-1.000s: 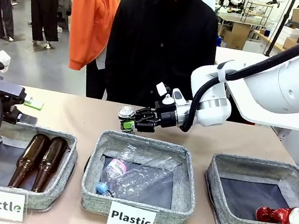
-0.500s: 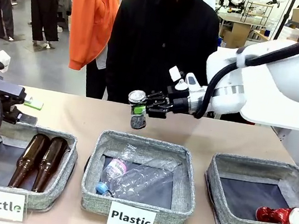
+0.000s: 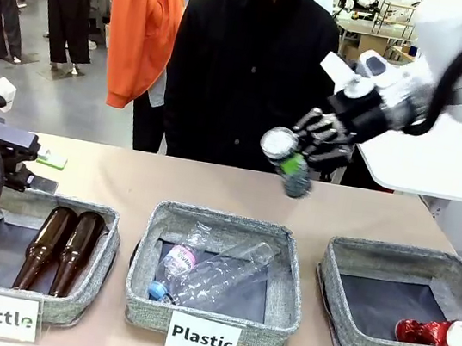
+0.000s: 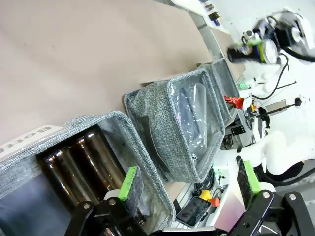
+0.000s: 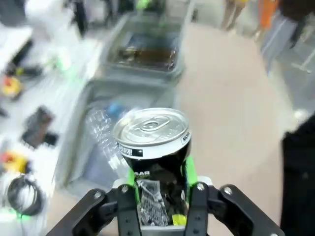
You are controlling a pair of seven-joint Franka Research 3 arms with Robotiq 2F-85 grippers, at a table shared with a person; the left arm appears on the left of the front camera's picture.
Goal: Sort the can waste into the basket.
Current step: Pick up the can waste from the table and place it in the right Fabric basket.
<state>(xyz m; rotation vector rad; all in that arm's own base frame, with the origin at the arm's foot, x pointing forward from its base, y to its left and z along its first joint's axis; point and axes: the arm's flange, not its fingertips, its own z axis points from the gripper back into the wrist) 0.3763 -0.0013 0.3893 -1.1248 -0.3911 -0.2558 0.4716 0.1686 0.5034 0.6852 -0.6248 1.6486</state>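
From the front, the right gripper (image 3: 297, 155) at upper right is clamped on the black can (image 3: 287, 158), high above the table. The red can (image 3: 437, 334) lies in the basket (image 3: 345, 342) at lower right. In the left wrist view, the left gripper (image 4: 189, 184) gapes wide, holding nothing. In the right wrist view, the black can (image 5: 156, 147) sits centre, pinched.

Glossy metal can (image 5: 153, 142), seemingly woven-cloth basket (image 3: 408, 267)
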